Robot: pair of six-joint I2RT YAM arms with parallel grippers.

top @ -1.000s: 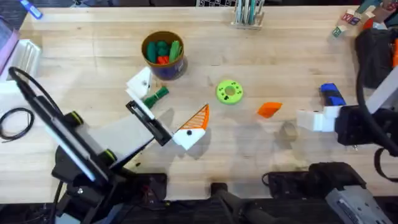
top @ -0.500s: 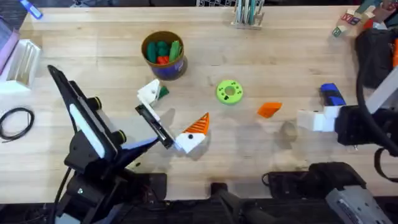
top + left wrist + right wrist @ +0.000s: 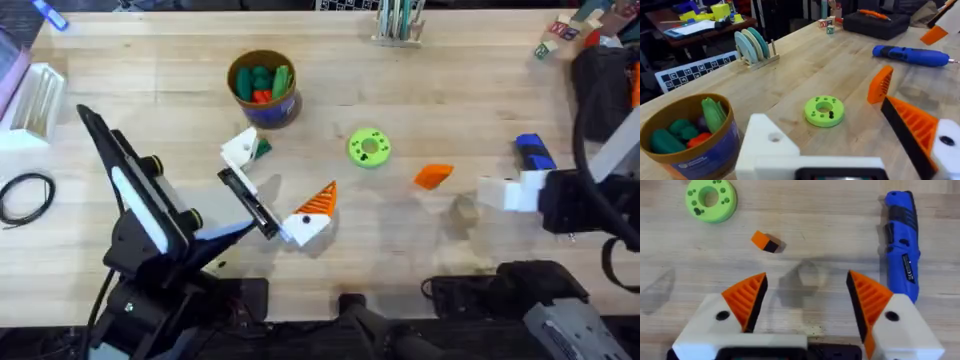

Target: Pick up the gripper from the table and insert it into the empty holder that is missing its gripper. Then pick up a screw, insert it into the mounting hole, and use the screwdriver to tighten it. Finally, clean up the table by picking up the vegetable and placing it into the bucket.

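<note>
Nothing's budged in the last half second, left arm parked.
Left claw (image 3: pixel 262 185) open beside the vegetable (image 3: pixel 262 149); right claw (image 3: pixel 805 302) open near the screwdriver (image 3: pixel 902 244), I reckon.

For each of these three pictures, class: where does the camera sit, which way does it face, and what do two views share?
Overhead: above the arms' bases, facing down and forward at the table; both arms show.
Left wrist: on the left arm, looking low across the table toward the bucket; its own white holder shows.
Right wrist: on the right arm, facing straight down; its orange fingers spread.
Shared: green disc, blue screwdriver.
</note>
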